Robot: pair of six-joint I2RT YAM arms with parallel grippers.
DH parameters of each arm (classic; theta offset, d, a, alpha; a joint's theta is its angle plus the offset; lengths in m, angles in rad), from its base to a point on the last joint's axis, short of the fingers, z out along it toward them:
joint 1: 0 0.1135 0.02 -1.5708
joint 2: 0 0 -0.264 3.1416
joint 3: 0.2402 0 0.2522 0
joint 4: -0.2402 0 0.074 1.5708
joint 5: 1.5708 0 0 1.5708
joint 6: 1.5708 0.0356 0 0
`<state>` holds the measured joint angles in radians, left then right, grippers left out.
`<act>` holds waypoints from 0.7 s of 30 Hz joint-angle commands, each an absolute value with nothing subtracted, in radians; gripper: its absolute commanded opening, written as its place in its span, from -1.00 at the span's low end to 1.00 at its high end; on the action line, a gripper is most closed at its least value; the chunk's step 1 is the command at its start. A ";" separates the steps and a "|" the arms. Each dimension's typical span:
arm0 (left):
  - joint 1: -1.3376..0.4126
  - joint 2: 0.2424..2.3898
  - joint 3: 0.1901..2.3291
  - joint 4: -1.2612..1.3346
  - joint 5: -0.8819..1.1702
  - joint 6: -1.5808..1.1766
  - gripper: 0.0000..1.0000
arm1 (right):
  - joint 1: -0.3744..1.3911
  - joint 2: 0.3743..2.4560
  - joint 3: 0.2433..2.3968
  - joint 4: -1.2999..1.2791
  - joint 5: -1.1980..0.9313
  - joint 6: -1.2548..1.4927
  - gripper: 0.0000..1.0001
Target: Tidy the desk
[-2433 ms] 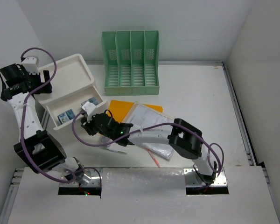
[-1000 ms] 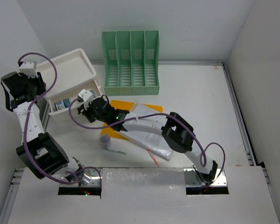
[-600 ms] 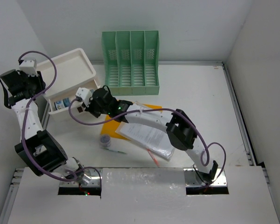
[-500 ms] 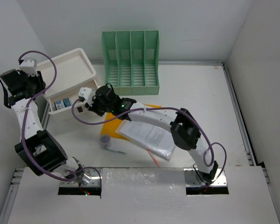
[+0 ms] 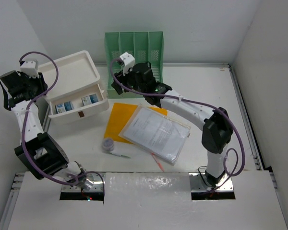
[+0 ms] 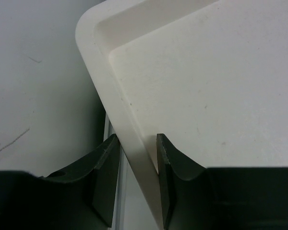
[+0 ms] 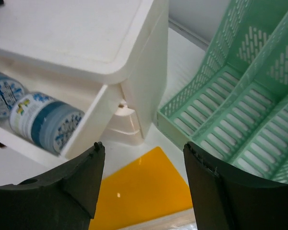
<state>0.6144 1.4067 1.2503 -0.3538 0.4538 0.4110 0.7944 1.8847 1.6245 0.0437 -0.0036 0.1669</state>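
Up at the far left of the desk [image 5: 201, 86], my right gripper [image 7: 144, 146] has left the drawer front where it sat half a second ago. It now hangs in front of the green file sorter [image 5: 153, 52], with the arm stretched long across the tabletop. Its fingers are partly open and hold nothing. Below them, the wrist view shows a strip of bare desk between the sorter and the white drawer box [image 5: 69, 72], and a corner of the yellow folder [image 5: 119, 120].

With the gripper gone, the drawer [image 5: 93, 108] shows plainly: it stands pulled out, with blue-and-white rolls [image 7: 43, 125] lying inside.

My left gripper [image 6: 137, 140] sits at the box's far-left corner as before. Its fingers are closed on the raised rim of the box top — one inside the lip, one outside.

Nearer my bases, the sleeved papers [image 5: 156, 132] overlap the folder. A small jar [image 5: 107, 143] and a pen [image 5: 119, 155] lie just beside them.
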 commanded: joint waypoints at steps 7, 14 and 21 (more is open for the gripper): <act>0.594 1.434 1.232 -0.512 0.561 0.417 -1.00 | 0.802 2.109 1.966 -0.098 -0.070 0.423 0.11; 0.594 1.451 1.255 -0.503 0.557 0.423 -1.00 | 0.839 2.023 1.806 -0.012 -0.106 0.279 0.21; 0.594 1.471 1.279 -0.508 0.558 0.422 -1.00 | 0.834 1.980 1.723 -0.071 -0.427 0.040 0.45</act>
<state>0.6144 1.4322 1.2808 -0.3714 0.4740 0.4145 0.8265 2.0438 1.7535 -0.0624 -0.2226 0.1799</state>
